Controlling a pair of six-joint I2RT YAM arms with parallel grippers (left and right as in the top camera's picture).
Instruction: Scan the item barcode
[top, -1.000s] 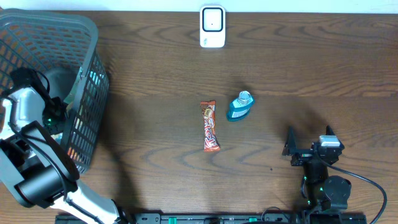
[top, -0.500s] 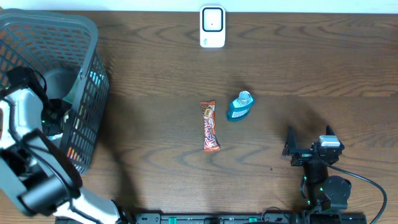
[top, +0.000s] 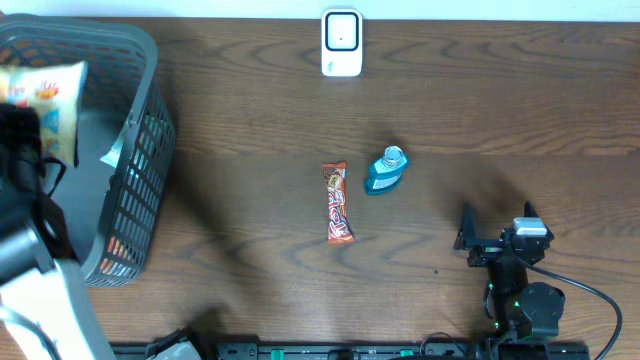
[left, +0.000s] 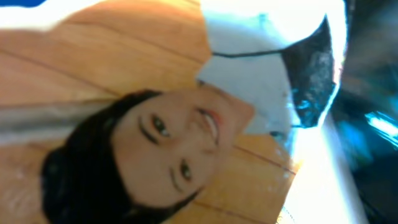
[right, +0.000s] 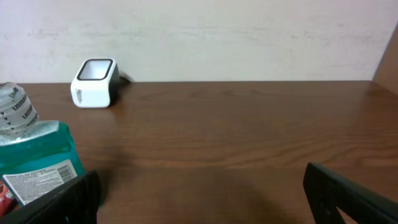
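Left gripper (top: 22, 135) is pinched shut on a snack packet (top: 45, 95), held high over the grey basket (top: 135, 190) at 10 o'clock; the left wrist view is filled by the packet's printed face, blurred. Right gripper (top: 497, 222) sits at 4 o'clock with fingers spread wide, holding nothing. Scanner (top: 341, 42) stands at 12 o'clock, with a candy bar (top: 338, 203) and a mouthwash bottle (top: 386, 171) just beside each other near centre.

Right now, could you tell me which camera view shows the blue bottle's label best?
The right wrist view: the blue bottle is close, its white label facing the lens, though partly cropped. Overhead shows the whole bottle, too small to read. The left wrist view misses it.
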